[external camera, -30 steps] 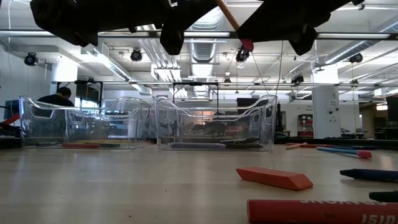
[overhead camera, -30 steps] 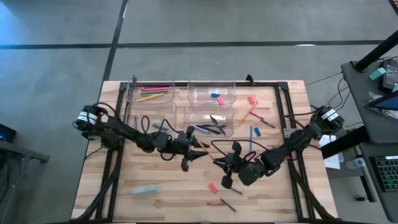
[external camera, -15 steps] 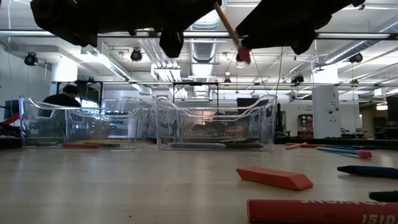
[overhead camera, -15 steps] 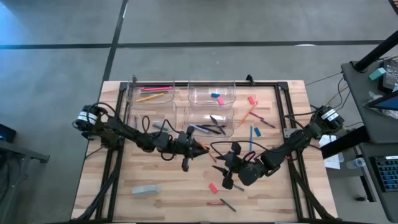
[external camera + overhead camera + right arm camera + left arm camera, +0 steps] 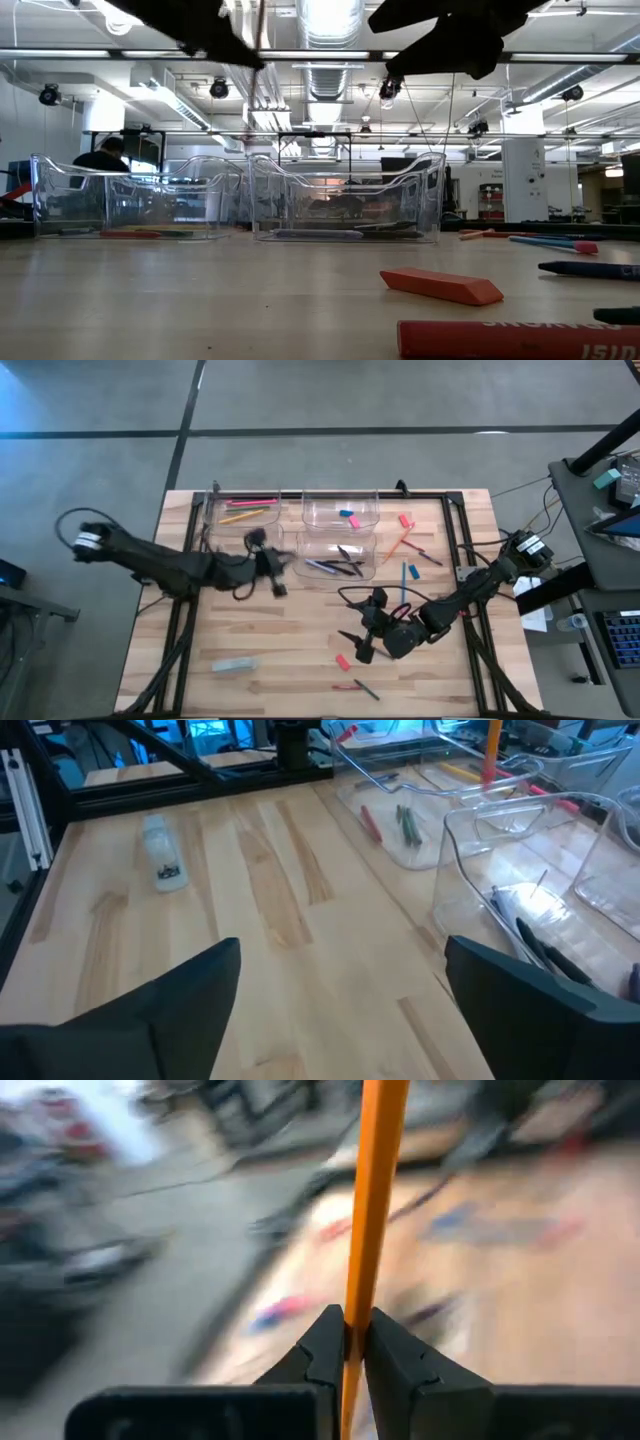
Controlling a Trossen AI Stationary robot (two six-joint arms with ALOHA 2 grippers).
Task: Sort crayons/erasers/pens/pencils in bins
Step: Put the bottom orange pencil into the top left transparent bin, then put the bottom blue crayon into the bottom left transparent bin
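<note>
The pale wooden table (image 5: 250, 645) carries four clear, round-cornered plastic bins (image 5: 341, 509): pencils far left, a blue eraser (image 5: 346, 513) beside, dark pens (image 5: 340, 567) nearer. The left gripper (image 5: 347, 1342), beside the pen bin, is clenched on a thin orange pencil (image 5: 374, 1200). The right gripper (image 5: 361, 636) hangs spread wide, empty, mid-table.

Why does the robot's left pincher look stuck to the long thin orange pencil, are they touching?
Touching. In the left wrist view the left gripper has both dark fingers pressed against the long thin orange pencil, with no gap.
</note>
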